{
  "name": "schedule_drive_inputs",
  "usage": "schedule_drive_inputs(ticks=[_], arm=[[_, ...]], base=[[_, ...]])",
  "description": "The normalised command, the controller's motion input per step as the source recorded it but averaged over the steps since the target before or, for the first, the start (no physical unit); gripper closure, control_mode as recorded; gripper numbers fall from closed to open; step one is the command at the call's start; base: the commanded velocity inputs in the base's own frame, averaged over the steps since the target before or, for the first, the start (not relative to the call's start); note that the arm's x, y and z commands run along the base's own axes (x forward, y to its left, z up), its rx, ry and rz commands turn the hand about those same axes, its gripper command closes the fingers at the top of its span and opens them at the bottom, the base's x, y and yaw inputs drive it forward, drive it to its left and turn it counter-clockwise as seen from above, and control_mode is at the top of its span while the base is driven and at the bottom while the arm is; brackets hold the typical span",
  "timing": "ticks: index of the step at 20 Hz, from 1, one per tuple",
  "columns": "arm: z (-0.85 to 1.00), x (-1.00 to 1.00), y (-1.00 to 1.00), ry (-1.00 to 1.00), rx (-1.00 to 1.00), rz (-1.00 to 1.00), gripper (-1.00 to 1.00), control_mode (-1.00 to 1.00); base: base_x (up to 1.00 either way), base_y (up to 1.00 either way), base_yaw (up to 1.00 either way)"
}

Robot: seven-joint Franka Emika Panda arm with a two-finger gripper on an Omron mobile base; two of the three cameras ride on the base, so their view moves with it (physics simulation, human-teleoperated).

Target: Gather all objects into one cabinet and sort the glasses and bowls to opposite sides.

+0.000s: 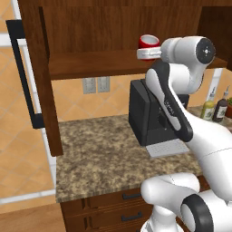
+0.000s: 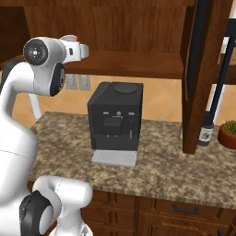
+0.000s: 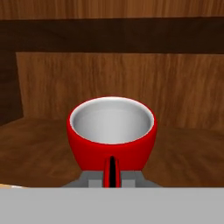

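Red cup (image 3: 112, 131) gripped by closed hand (image 3: 112, 177), inside cabinet (image 1: 90, 31) above shelf (image 1: 99, 63).

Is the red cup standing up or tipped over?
Standing up: the red cup shows its round open mouth facing upward.

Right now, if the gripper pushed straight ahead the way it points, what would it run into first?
The gripper is shut on the red cup, so the cup leads. Beyond it, the first thing looks to be the cabinet's wooden back wall, though depth is hard to judge.
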Motion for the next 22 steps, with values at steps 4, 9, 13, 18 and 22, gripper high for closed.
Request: schedule_drive_inputs(ticks=[4, 9, 13, 18, 22], arm=[[0.00, 0.00, 0.00, 0.00, 0.00, 0.00, 1.00, 1.00], [0.00, 0.00, 0.00, 0.00, 0.00, 0.00, 1.00, 1.00], [0.00, 0.00, 0.00, 0.00, 0.00, 0.00, 1.00, 1.00], [0.00, 0.00, 0.00, 0.00, 0.00, 0.00, 1.00, 1.00], [0.00, 0.00, 0.00, 0.00, 0.00, 0.00, 1.00, 1.00]], base=[[-0.49, -0.01, 0.00], [-0.98, -0.06, -0.16], [-1.00, -0.01, -0.40], [-1.00, -0.04, -0.44], [-1.00, -0.10, -0.46]])
